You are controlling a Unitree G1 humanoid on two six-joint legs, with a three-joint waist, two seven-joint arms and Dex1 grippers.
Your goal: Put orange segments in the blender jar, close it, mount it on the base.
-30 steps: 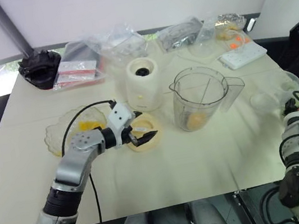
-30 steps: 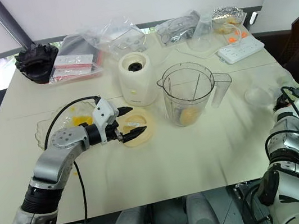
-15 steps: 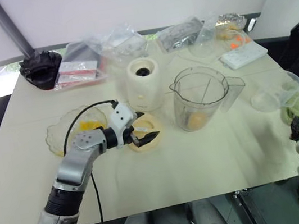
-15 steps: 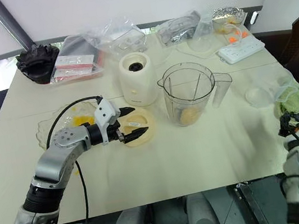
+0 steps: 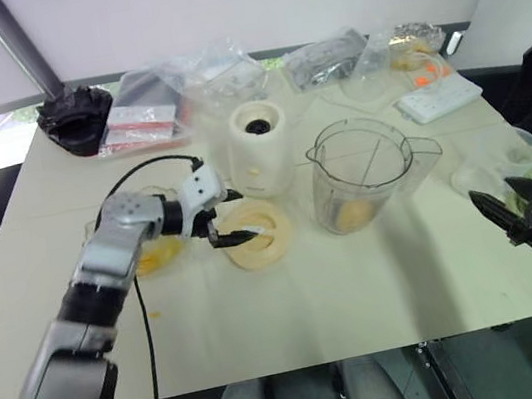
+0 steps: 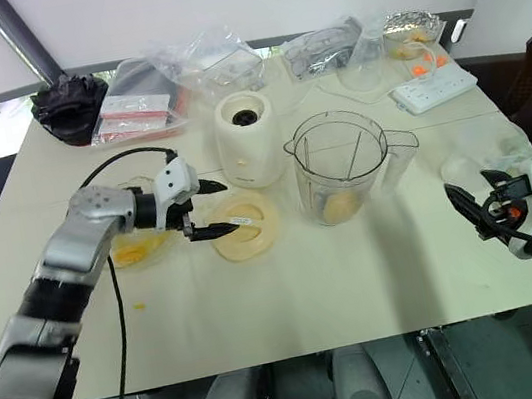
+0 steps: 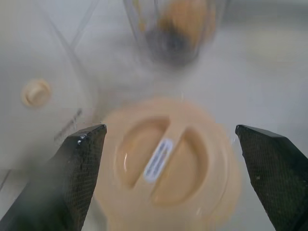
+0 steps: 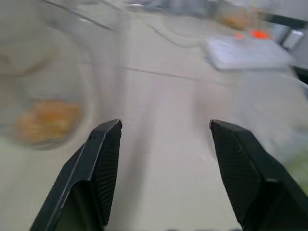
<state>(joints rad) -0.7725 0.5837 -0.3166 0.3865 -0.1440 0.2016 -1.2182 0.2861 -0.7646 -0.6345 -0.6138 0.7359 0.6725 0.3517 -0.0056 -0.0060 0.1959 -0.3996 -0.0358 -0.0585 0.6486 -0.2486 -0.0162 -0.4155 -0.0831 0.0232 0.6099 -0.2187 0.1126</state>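
- The right gripper (image 6: 477, 204) hangs above the near right edge of the table (image 5: 361, 286), its two black fingers (image 8: 103, 159) spread with nothing between them, well apart from the jar.
- The left gripper (image 5: 224, 218) reaches in from the left, fingers (image 7: 79, 159) spread wide on either side of the round cream lid (image 5: 252, 239); one tip lies over the lid's left part, and I cannot tell whether it touches.
- The lid lies flat on the table, just in front of the base, with a small white label on its raised grip bar.
- Just behind the left wrist sits a clear wavy-edged bowl (image 6: 129, 254) holding orange fruit pieces.
- The blender jar (image 5: 362, 176) stands upright on the table, uncovered, to the right of the lid and beside the base, not mounted.
- Orange segments (image 5: 352, 213) lie at the jar's bottom.
- The base (image 5: 259, 148) stands behind the lid, its dark socket bare.
- Farther back lie a white power strip (image 5: 437, 96), clear plastic bags (image 5: 216, 76), and a black bundle (image 5: 76, 118) at the far left corner.
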